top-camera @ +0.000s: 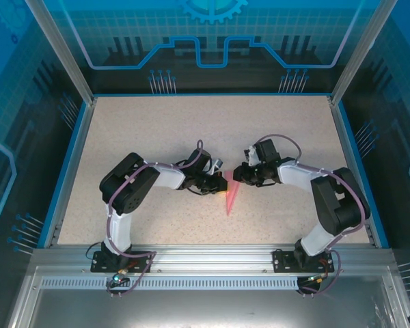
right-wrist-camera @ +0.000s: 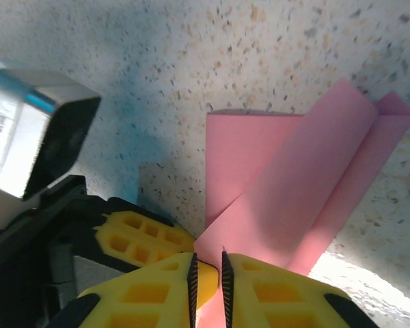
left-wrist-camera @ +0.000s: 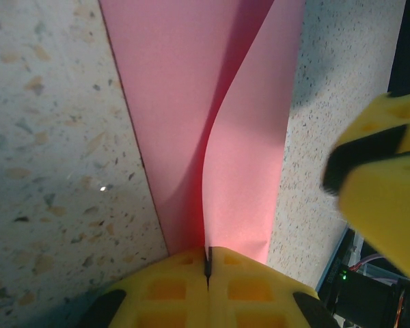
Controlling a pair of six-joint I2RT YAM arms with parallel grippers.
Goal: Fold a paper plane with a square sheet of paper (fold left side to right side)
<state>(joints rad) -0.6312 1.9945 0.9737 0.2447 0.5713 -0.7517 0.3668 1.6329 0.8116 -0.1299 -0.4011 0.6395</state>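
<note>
The paper plane (top-camera: pixel 229 197) is a slim salmon-pink dart lying on the table between the two grippers, pointing toward the near edge. My left gripper (top-camera: pixel 221 183) is shut on one upright flap of the paper (left-wrist-camera: pixel 191 102), pinched at the jaw tips (left-wrist-camera: pixel 207 258). My right gripper (top-camera: pixel 239 179) faces it from the other side. In the right wrist view its jaws (right-wrist-camera: pixel 208 263) stand a narrow gap apart, with a corner of the folded paper (right-wrist-camera: pixel 294 178) reaching into the gap. One of the left gripper's yellow fingers (right-wrist-camera: pixel 133 236) lies right beside them.
The speckled beige table (top-camera: pixel 157 137) has a blue rim and dark, blue-patterned walls on the left, right and far sides. Both arms bend inward and meet at the middle. One of the right gripper's yellow fingers (left-wrist-camera: pixel 386 198) looms at the right of the left wrist view.
</note>
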